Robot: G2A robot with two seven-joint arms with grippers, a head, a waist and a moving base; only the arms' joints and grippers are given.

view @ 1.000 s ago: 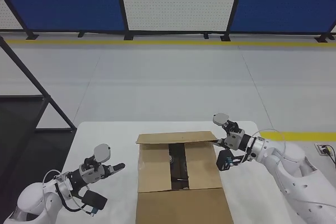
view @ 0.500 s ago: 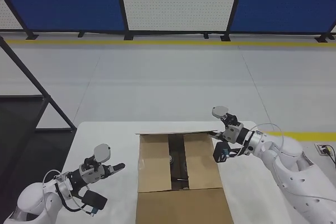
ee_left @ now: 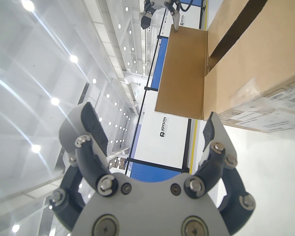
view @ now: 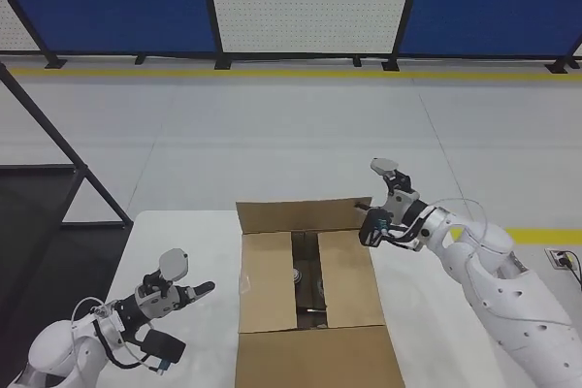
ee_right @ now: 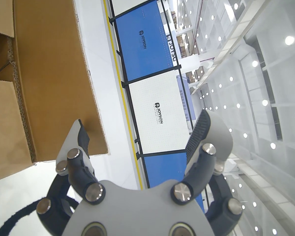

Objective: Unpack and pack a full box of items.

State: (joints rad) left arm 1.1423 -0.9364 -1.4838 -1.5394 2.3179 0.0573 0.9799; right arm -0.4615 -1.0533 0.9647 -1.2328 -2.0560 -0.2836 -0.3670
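Note:
A cardboard box (view: 268, 281) stands in the middle of the white table (view: 179, 233). Its far flap (view: 301, 214) stands raised, and the two side flaps lie nearly flat with a dark gap (view: 307, 281) between them where items show dimly. My right gripper (view: 373, 188) is open at the far flap's right corner, one finger touching that flap (ee_right: 51, 62). The right gripper (ee_right: 140, 131) holds nothing. My left gripper (view: 188, 275) stays open and empty to the left of the box (ee_left: 248, 57), clear of it. The left gripper (ee_left: 152, 126) faces the raised flap (ee_left: 184, 72).
The box's near flap (view: 315, 359) lies folded out toward the table's front edge. A black metal frame (view: 39, 184) stands off the table's left side. Bare table surface lies on both sides of the box.
My right gripper moved toward the table's far side at the flap's corner, and the far flap went from leaning in over the box to tilting outward. The left arm kept still.

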